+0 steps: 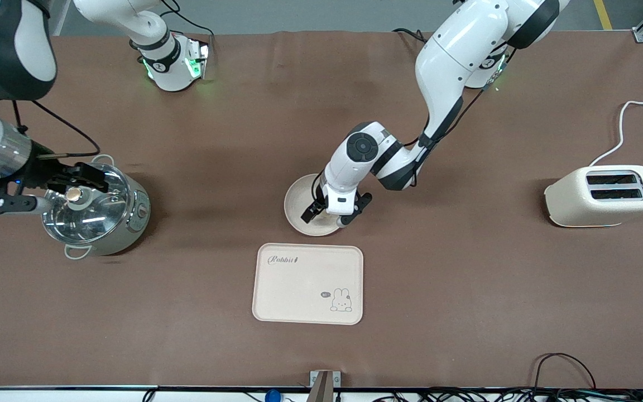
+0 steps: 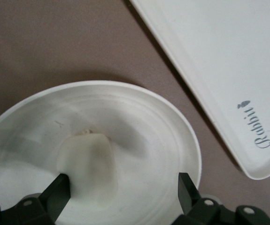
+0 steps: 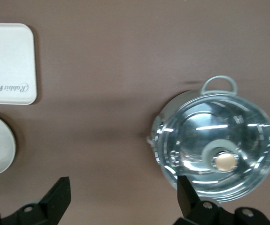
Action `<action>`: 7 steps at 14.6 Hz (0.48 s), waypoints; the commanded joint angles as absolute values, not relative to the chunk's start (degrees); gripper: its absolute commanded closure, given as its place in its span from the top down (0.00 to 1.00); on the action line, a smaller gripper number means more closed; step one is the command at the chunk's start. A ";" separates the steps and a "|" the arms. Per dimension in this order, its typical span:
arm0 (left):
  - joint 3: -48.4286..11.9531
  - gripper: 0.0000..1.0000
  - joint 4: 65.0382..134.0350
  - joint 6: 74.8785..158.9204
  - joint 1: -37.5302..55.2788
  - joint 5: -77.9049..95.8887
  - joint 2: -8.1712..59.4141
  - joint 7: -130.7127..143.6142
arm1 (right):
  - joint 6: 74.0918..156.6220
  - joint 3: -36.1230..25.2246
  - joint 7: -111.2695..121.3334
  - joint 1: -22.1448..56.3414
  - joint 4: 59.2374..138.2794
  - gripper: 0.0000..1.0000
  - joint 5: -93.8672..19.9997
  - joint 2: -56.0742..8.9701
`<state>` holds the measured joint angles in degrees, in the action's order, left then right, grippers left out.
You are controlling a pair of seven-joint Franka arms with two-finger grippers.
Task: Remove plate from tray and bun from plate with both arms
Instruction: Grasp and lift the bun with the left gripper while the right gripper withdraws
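Bun (image 2: 88, 161) lies in the round plate (image 2: 172, 126), between the spread, empty fingers of the left gripper (image 2: 120, 192), which hangs low over the plate. The plate sits mid-table, just beside the rabbit tray (image 1: 308, 283) and farther from the front camera. The right gripper (image 3: 120, 197), fingers also parted and empty, hovers over a lidded steel pot (image 1: 98, 215) at its own end of the table.
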<state>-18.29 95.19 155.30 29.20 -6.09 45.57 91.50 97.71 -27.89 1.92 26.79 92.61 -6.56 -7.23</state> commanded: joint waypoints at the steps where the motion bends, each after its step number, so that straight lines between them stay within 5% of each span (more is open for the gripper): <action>1: -17.67 0.88 96.94 157.41 29.36 -9.75 45.44 92.64 | 96.59 -29.79 5.00 26.89 90.80 1.00 -4.31 -5.10; 5: -17.75 0.15 96.94 157.41 29.44 -11.34 45.35 92.64 | 91.33 -27.70 5.19 22.69 85.70 1.00 -4.48 -5.10; 6: -17.67 0.02 96.94 157.41 29.44 -11.34 45.35 92.64 | 89.84 -24.73 5.10 19.46 85.35 1.00 -4.48 -5.01; 7: -17.75 0.00 96.86 157.41 29.44 -11.34 45.26 92.55 | 88.43 -21.30 5.10 15.86 85.43 1.00 -4.13 -4.49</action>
